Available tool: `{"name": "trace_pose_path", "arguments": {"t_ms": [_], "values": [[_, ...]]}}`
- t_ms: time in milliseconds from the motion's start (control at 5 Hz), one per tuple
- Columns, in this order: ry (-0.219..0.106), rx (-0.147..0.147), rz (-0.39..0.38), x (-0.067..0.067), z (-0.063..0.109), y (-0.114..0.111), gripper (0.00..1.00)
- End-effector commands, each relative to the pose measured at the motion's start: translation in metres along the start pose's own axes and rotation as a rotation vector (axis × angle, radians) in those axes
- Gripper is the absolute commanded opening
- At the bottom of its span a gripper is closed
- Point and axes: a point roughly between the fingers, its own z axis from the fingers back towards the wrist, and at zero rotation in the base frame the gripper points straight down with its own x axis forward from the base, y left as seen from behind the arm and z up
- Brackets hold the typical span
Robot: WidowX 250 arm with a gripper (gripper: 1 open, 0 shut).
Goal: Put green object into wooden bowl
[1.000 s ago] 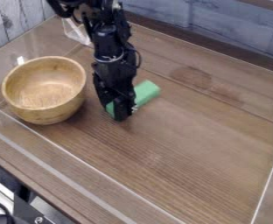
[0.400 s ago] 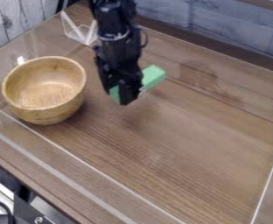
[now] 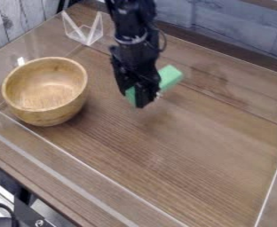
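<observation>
One green object (image 3: 167,78) sits in our partly spread fingers (image 3: 135,91), seemingly gripped above the tabletop (image 3: 165,160); we should keep it level, carry it toward nine o'clock, clear the wooden bowl's (image 3: 43,91) rim, then release over its hollow.

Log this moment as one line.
end effector: closed on green block | block: right of wooden bowl in view, outside it | height above table: unclear | placement: not done

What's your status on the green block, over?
End effector around green block, closed on it, above the table. Wooden bowl off to one side, block not in it. Nothing seen between block and bowl.
</observation>
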Motion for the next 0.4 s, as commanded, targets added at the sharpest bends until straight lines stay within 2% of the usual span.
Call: {"name": "trace_pose_path", "arguments": {"t_ms": [0, 200], "values": [[-0.024, 0.023, -0.004, 0.005, -0.006, 0.000, 0.00], [-0.038, 0.020, 0.014, 0.002, 0.016, 0.009, 0.00]]}}
